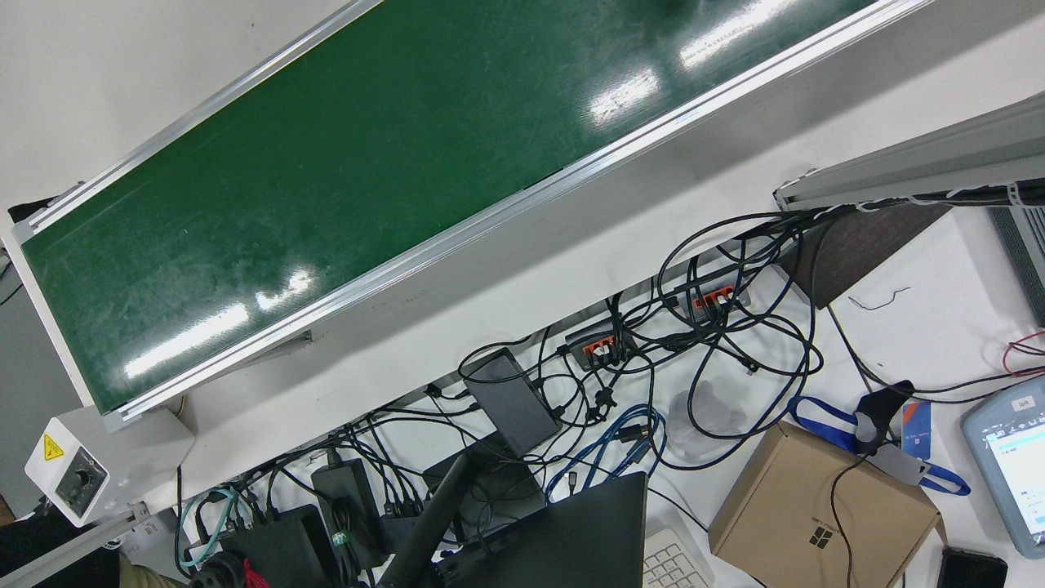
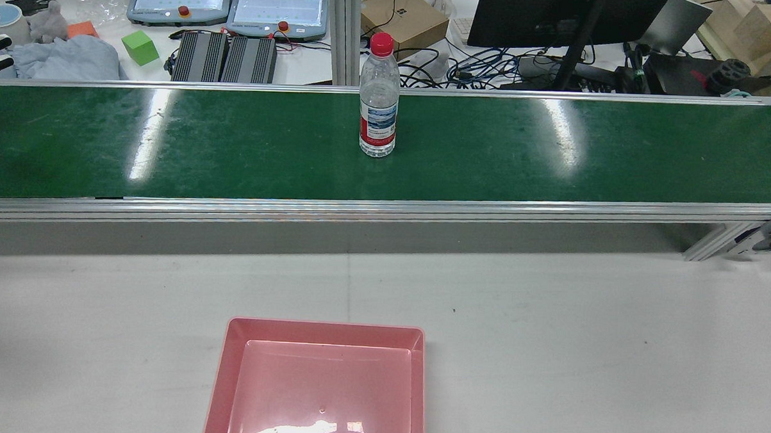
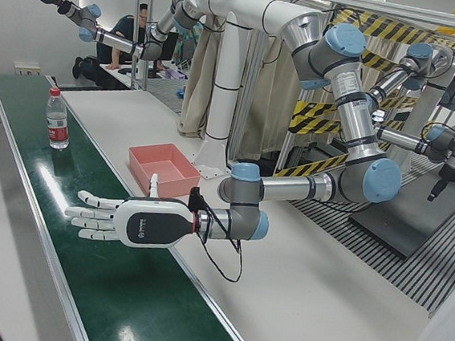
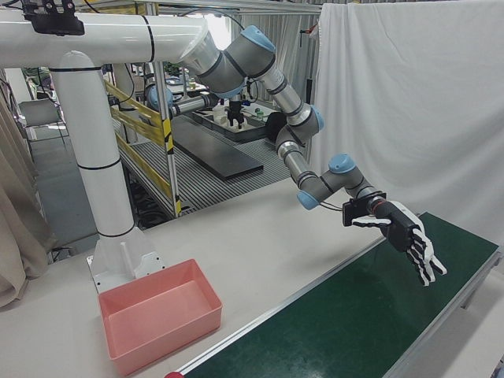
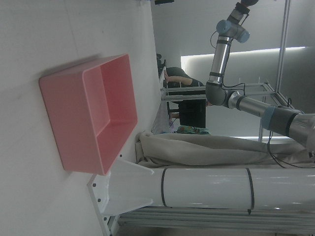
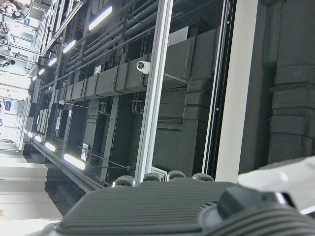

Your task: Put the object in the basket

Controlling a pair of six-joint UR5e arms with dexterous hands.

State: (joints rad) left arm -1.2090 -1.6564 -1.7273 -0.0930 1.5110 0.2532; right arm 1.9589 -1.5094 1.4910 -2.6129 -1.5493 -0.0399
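The clear plastic water bottle with a red cap (image 2: 379,94) looks light and slippery (grab its middle); left hand (image 3: 138,220) and right hand (image 4: 413,240) have fingers spread, empty

A long green conveyor belt (image 2: 234,141) with aluminium rails runs across the white worktop (image 2: 547,350), ceiling lights glaring off it. Beyond its far edge sits a cluttered desk with a cardboard box (image 2: 403,18), tangled cables (image 1: 718,343) and a dark monitor (image 2: 546,17). A white curtain (image 4: 409,102) hangs nearby, yellow-black barriers (image 3: 329,120) behind.
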